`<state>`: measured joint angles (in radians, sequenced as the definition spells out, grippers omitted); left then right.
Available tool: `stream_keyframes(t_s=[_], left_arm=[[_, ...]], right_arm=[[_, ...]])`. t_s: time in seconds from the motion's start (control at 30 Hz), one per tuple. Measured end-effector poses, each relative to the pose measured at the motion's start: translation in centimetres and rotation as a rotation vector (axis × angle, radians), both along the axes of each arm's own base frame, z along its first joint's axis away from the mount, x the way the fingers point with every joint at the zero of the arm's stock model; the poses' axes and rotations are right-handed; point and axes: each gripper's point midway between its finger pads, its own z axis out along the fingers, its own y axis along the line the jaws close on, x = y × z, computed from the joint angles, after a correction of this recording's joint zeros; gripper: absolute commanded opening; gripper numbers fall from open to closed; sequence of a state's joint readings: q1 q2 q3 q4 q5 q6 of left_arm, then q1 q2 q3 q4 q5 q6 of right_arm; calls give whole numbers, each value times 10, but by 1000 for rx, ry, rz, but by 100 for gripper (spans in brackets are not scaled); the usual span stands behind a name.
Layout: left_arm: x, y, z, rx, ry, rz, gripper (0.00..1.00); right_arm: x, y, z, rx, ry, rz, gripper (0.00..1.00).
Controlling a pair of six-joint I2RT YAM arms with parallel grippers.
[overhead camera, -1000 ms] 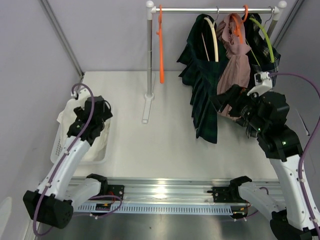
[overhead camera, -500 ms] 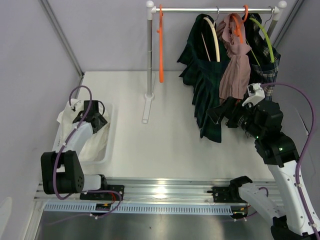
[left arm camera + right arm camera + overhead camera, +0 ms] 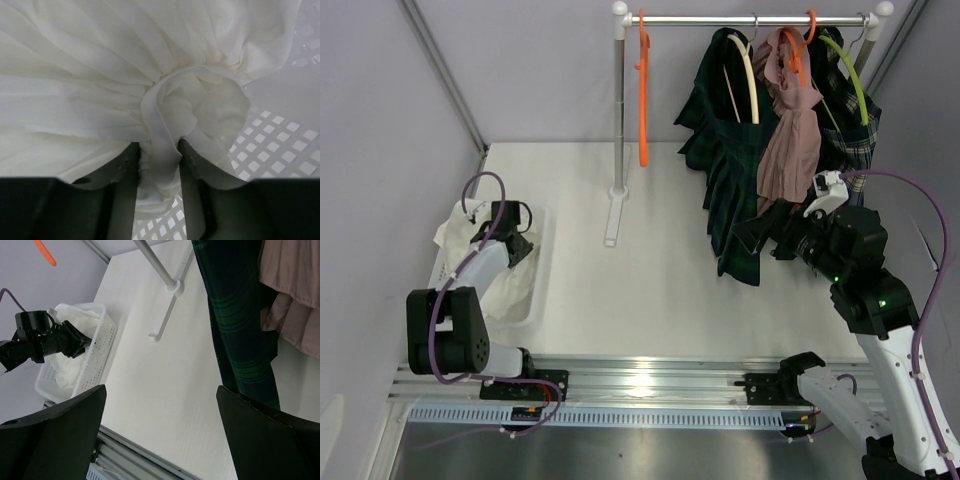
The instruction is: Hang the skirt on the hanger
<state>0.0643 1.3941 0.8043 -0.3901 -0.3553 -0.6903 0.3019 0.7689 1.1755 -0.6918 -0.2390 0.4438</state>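
A white pleated skirt (image 3: 488,288) lies bunched in a white mesh basket (image 3: 534,300) at the table's left. My left gripper (image 3: 514,246) reaches down into the basket. In the left wrist view its two dark fingers are closing around a fold of the skirt (image 3: 125,75), so the left gripper (image 3: 159,165) is not yet shut on the cloth. An empty orange hanger (image 3: 642,90) hangs at the left end of the rail. My right gripper (image 3: 760,226) hovers open in front of the hanging clothes; the right wrist view shows nothing between the right gripper (image 3: 162,440) fingers.
A clothes rack (image 3: 618,110) stands at the back, its foot on the table. On its rail hang a dark green plaid skirt (image 3: 730,190), a pink garment (image 3: 790,140) and another plaid piece, on cream, orange and green hangers. The basket mesh (image 3: 280,145) shows under the cloth.
The left arm folded down into the basket and its jaws went from wide open to partly open, still closing on a fold of the skirt. The right arm drew slightly left and stays open.
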Motion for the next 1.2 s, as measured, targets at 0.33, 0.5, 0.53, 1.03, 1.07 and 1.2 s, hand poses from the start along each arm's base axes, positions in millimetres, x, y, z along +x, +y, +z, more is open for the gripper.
stream_keyframes(t_s=[0.33, 0.5, 0.53, 1.03, 1.07, 1.2], left_arm=[[1, 0, 30, 18, -22, -43, 0], [7, -3, 97, 38, -194, -90, 0], [7, -6, 113, 38, -241, -105, 0], [-4, -105, 329, 66, -704, -535, 0], [-8, -114, 343, 68, -734, -564, 0], [-22, -135, 382, 61, -822, -639, 0]], right_arm=[[4, 2, -4, -4, 18, 6, 100], [9, 4, -6, -6, 26, 7, 99], [10, 4, -7, -6, 28, 8, 99], [20, 10, -15, -14, 59, 18, 98], [20, 11, -15, -13, 57, 21, 97], [15, 20, -12, -5, 51, 65, 95]])
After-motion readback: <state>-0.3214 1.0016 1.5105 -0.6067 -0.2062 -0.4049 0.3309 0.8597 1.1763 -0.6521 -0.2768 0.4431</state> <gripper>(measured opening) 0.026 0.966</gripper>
